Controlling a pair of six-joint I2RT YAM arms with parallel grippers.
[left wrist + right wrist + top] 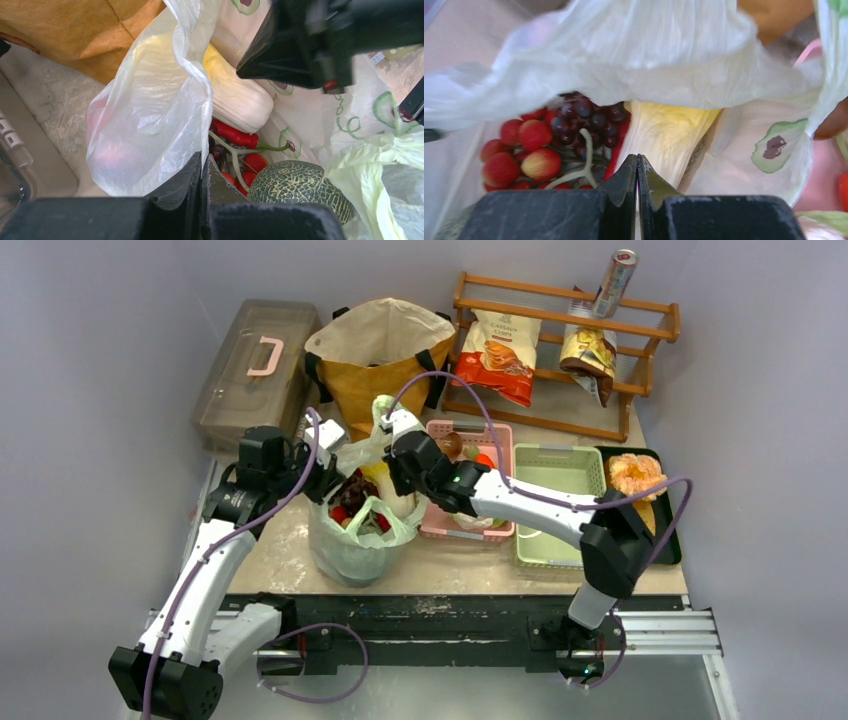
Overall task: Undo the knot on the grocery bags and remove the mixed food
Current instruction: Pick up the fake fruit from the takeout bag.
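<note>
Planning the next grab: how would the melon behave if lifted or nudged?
The melon looks round, so it would probably roll once out of the bag. Its netted rind may give some grip. Bulkier than the chilli, so likely heavier.

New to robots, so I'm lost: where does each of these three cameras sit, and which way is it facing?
Top: high behind the arms, looking down on the table; both arms show.
Left wrist: on the left arm, facing into the green bag; the left end effector pinches the rim.
Right wrist: on the right arm, facing into the bag; the right end effector shows shut.
Shared: both wrist views show the cabbage.
</note>
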